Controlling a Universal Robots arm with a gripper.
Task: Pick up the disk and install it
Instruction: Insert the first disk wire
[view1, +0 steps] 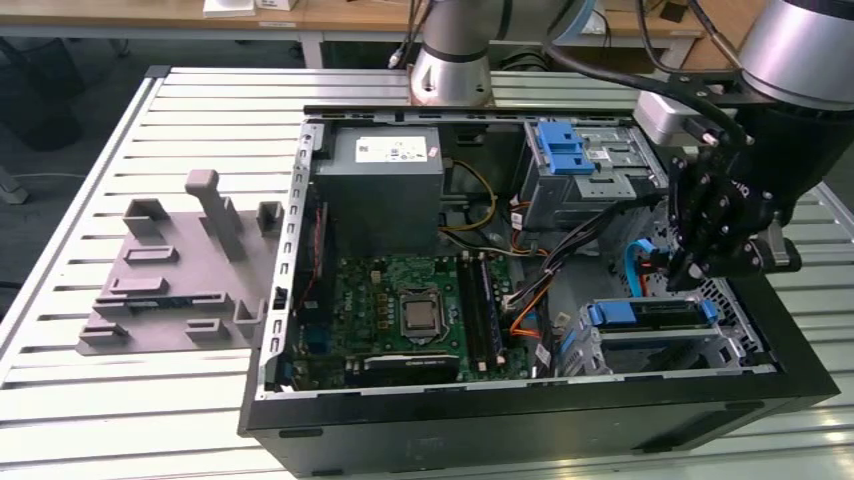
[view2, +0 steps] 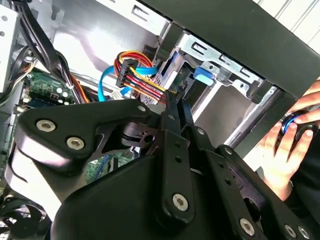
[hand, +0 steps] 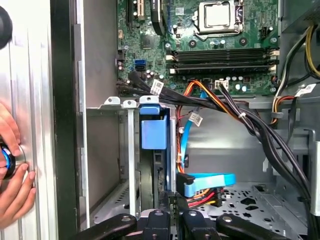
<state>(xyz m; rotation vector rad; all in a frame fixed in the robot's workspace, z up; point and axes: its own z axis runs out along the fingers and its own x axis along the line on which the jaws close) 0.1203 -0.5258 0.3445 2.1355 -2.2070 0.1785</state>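
**Disk looks like it's in its slot, gripper right by it**

The counter (view1: 80, 400) is a big silver top w/ long grooves. The black computer case (view1: 534, 440) lies open on it, from the middle out to the edge on the exterior view's right. A grey plastic stand (view1: 174, 280) sits by itself near the edge on the exterior view's left.

Inside the case, the grey power box (view1: 387, 170) is at the far side and the green board (view1: 400, 310) is at the near side. A metal drive cage (view1: 667, 340) sits in the case corner closest to the counter's near edge, on the exterior view's right.

The robot arm (view1: 801, 50) comes down over that corner. Its gripper (view1: 683, 278) hangs just above the cage. In the second wrist view the fingers (view2: 170, 117) are nearly pressed together, w/ nothing seen between them.

The disk (view1: 650, 314) is in the cage, blue rails on both sides. In the first wrist view it stands on edge in the slot, just beside the gripper.

A person's hands hold a round black thing with a blue ring outside the case wall.

How far: the pick-up part looks done, and the disk seems to be in place. Can't tell if it's pushed all the way in, or if its wires are plugged in.
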